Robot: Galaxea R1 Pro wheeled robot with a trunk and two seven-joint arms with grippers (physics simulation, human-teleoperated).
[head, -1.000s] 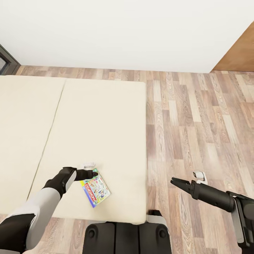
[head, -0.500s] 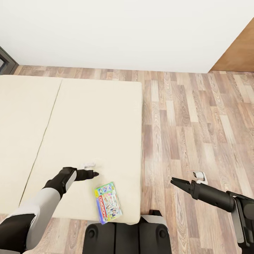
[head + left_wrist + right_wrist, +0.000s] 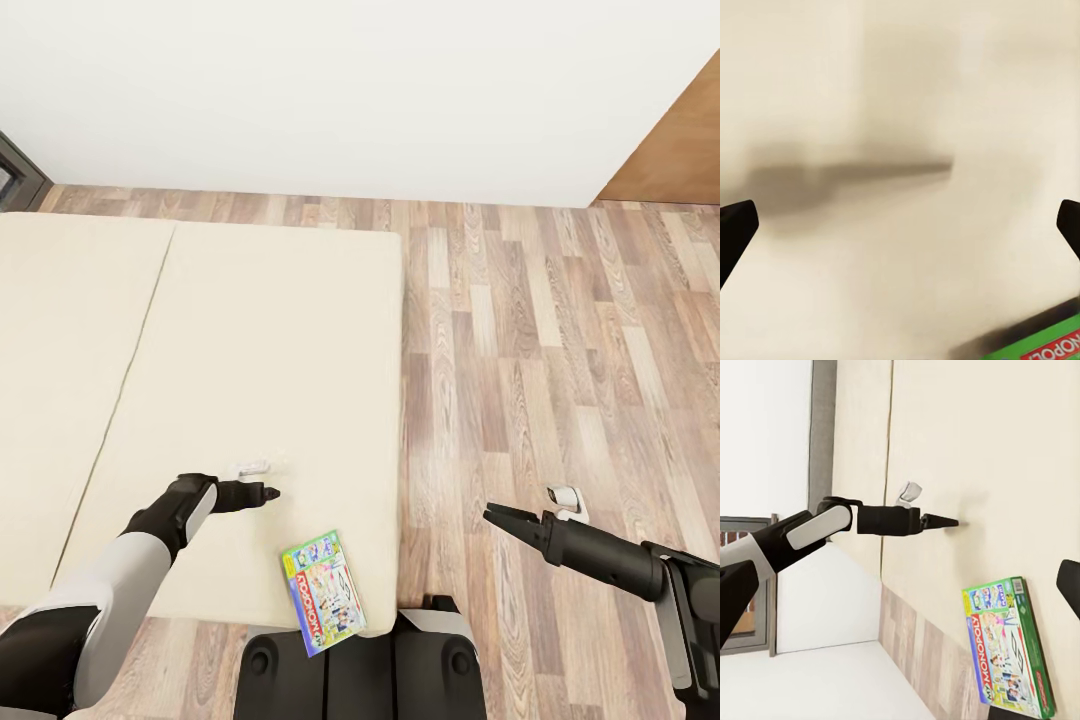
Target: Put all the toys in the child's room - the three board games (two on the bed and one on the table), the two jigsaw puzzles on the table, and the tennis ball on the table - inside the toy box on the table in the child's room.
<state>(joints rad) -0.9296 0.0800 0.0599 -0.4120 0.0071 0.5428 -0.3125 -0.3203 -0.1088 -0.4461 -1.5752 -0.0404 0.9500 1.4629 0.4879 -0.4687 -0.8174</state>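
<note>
The head camera looks steeply down from above the robot's base, facing the white wall [image 3: 330, 90] at the far side, with the bed [image 3: 200, 350] on the left and the wood floor [image 3: 560, 350] on the right. The left wrist camera sits very near the mattress, facing it almost flat on, catching one corner of the green game box [image 3: 1050, 346]. The right wrist camera looks leftward from over the floor, across the bed's near edge. All three views share the mattress and that box.
</note>
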